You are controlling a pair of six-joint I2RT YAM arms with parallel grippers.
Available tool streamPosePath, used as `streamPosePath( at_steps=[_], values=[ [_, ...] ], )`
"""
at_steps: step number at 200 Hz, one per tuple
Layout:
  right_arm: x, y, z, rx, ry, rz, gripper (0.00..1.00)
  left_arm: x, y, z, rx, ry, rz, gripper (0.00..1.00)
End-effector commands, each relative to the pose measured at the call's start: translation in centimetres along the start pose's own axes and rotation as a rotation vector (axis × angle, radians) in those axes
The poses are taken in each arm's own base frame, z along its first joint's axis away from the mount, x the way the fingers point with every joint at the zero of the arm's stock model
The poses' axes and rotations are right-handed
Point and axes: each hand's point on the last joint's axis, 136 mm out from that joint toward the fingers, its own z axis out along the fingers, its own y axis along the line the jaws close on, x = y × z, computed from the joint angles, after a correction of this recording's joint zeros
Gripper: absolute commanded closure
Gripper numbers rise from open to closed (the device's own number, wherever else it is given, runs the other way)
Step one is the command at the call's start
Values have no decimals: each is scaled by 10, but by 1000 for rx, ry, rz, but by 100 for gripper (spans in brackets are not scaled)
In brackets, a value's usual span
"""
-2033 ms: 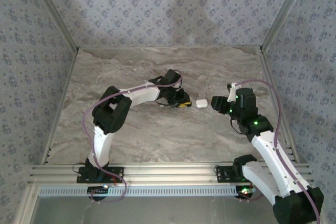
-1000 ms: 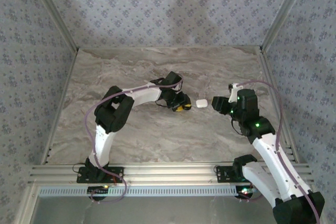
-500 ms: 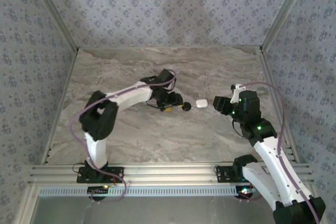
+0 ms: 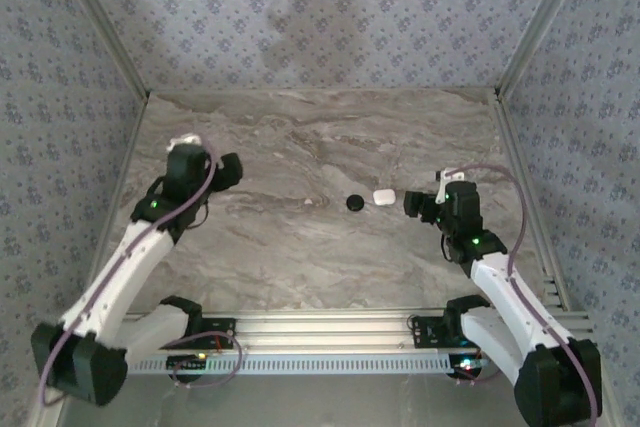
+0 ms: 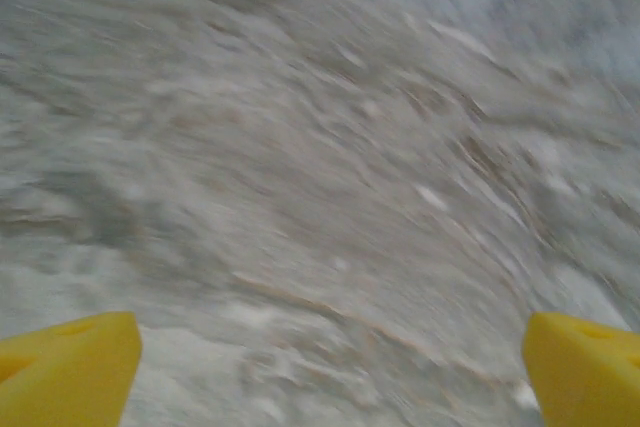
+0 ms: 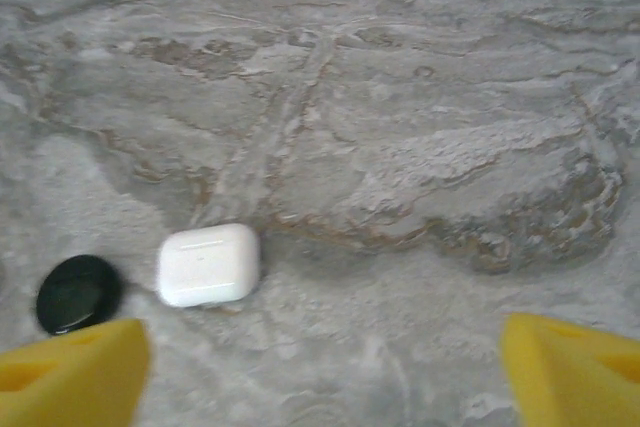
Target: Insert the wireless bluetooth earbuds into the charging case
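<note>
Charging case (image 6: 209, 264) near right hand (image 4: 414, 204)

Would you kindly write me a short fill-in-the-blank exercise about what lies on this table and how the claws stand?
1. The white case lies beside a ____ round object.
2. The claw nearer the case belongs to the ____ arm.
3. The left claw and the right claw both stand ____.
Missing words: black; right; open.
</note>
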Motion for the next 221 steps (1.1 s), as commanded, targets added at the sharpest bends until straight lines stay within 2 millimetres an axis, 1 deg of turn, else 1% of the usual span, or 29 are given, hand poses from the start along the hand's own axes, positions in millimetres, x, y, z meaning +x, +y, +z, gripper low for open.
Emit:
streamPosePath(
  at_steps=[1, 16, 17, 27, 49, 69, 96, 114, 127, 137, 143, 151, 159, 163, 164, 167, 173, 176, 181, 182, 183, 186, 192, 196, 201, 206, 211, 221],
  values=[
    [-21, -16, 9, 72, -96, -69, 0, -9, 46, -1, -153, -182, 98, 0],
    [-25, -23, 15, 85, -92, -80, 0, 3, 66, 2, -188, -236, 110, 0],
    [-25, -23, 16, 86, -91, -80, 0, 1, 66, 0, -187, -246, 112, 0],
    [-27, -26, 19, 93, -97, -98, 0, 10, 75, 4, -196, -276, 121, 0],
    [-31, -33, 25, 111, -120, -125, 0, 22, 81, 13, -189, -341, 174, 0],
    [-33, -36, 31, 98, -154, -155, 0, 32, 87, 24, -196, -339, 207, 0],
    [-34, -38, 43, 67, -176, -165, 0, 34, 82, 39, -155, -341, 249, 0],
    [-35, -38, 51, 47, -202, -167, 0, 38, 86, 53, -168, -328, 257, 0],
    [-38, -37, 56, 32, -238, -172, 0, 38, 85, 64, -155, -335, 253, 0],
    [-39, -34, 62, 16, -251, -207, 0, 38, 79, 75, -123, -340, 258, 0],
    [-38, -36, 66, 22, -245, -201, 0, 38, 75, 81, -100, -346, 264, 0],
    [-32, -38, 73, 17, -216, -194, 0, 40, 68, 94, -70, -337, 295, 0],
    [-24, -39, 79, 7, -212, -194, 0, 47, 64, 108, -53, -312, 322, 0],
    [-21, -39, 81, 2, -218, -197, 0, 51, 65, 115, -58, -298, 323, 0],
    [-25, -38, 80, 1, -241, -199, 0, 53, 67, 117, -62, -292, 323, 0],
    [-22, -38, 80, -3, -251, -200, 0, 55, 68, 122, -69, -289, 318, 0],
    [-13, -39, 83, -4, -260, -201, 0, 49, 72, 128, -100, -317, 310, 0],
    [-12, -39, 85, -7, -277, -200, 0, 47, 74, 130, -119, -315, 300, 0],
    [-12, -41, 87, -1, -295, -186, 0, 49, 79, 132, -137, -257, 278, 0],
    [-12, -41, 87, -1, -293, -182, 0, 50, 81, 133, -139, -239, 274, 0],
    [-11, -41, 88, -1, -290, -180, 0, 48, 81, 133, -138, -238, 266, 0],
    [-10, -43, 88, 4, -273, -177, 0, 52, 84, 136, -136, -193, 256, 0],
    [-8, -45, 91, 8, -214, -178, 0, 47, 89, 141, -128, -211, 230, 0],
    [-9, -44, 94, 1, -193, -181, 0, 45, 90, 140, -115, -230, 215, 0],
    [-11, -43, 97, -16, -202, -164, 0, 47, 92, 139, -114, -209, 201, 0],
    [-14, -51, 97, 2, -212, -135, 0, 49, 94, 140, -121, -181, 199, 0],
    [-12, -57, 98, 13, -189, -106, 0, 48, 94, 140, -119, -197, 201, 0],
    [-13, -59, 99, 17, -184, -103, 0, 48, 94, 140, -119, -202, 201, 0]
  ],
)
